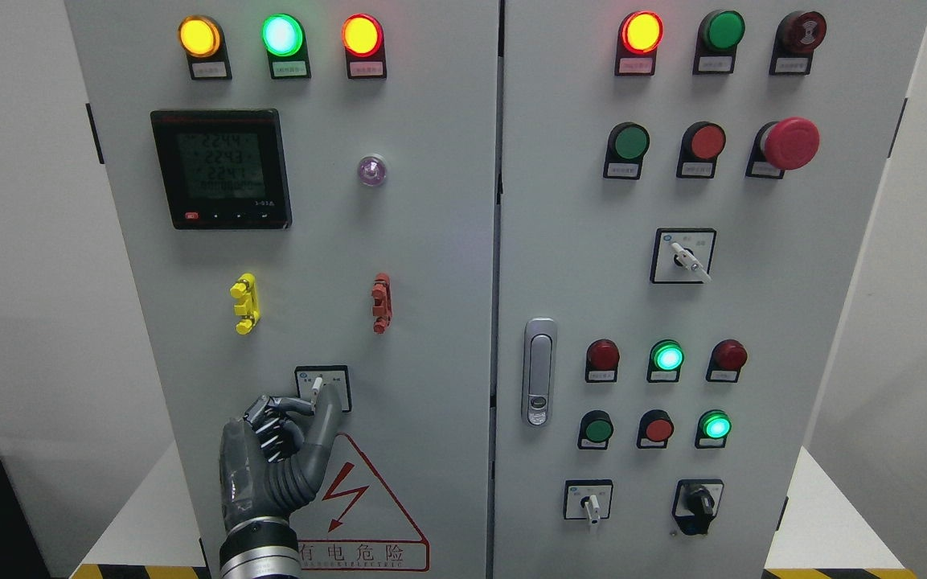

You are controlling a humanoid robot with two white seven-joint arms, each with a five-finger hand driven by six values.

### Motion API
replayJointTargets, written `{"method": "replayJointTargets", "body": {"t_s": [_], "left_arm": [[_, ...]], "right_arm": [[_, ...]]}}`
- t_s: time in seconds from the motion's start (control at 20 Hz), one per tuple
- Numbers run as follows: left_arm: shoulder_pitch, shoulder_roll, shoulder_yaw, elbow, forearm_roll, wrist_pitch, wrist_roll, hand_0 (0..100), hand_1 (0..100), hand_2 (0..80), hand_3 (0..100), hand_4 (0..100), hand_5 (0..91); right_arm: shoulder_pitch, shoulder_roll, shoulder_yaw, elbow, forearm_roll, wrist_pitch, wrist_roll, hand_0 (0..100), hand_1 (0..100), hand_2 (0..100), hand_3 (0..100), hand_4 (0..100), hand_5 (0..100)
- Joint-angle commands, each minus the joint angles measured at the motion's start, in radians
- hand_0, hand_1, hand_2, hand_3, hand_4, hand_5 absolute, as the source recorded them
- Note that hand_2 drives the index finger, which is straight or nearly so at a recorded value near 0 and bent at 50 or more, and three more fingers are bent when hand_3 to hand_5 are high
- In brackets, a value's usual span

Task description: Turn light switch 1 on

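Left hand (282,450), fingers pinched on white switch lever (317,389), lower left door of grey cabinet (431,241); lever approx. upright.

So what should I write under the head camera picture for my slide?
Robot's left hand pinches the white selector switch low on the grey electrical cabinet, below a lit meter.

A grey electrical cabinet (447,322) with two doors; on the left door, a digital meter (220,169) under yellow (199,36), green (282,34) and orange lamps (362,35); on the right door, a red mushroom button (791,143), a door handle (539,371), a black selector knob (699,503).
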Motion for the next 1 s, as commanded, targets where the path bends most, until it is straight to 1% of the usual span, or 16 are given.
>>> {"method": "replayJointTargets", "body": {"t_s": [0.0,0.45,0.7,0.95], "left_arm": [[0.000,0.000,0.000,0.001,0.000,0.000,0.000,28,56,61.2,100,100,87.4],[0.002,0.000,0.000,0.001,0.002,0.000,-0.002,34,52,61.2,100,100,87.4],[0.002,-0.001,-0.002,0.001,0.002,0.000,-0.002,39,50,61.3,100,100,87.4],[0.000,-0.001,-0.003,0.003,0.002,0.000,-0.002,41,48,61.3,100,100,87.4]], "right_arm": [[0.000,0.000,0.000,0.000,0.000,-0.001,0.001,5,0,0,0,0,0],[0.000,0.000,0.000,0.000,0.000,-0.001,-0.001,5,0,0,0,0,0],[0.000,0.000,0.000,0.000,0.000,-0.001,0.001,5,0,0,0,0,0],[0.000,0.000,0.000,0.000,0.000,-0.001,0.001,5,0,0,0,0,0]]}}
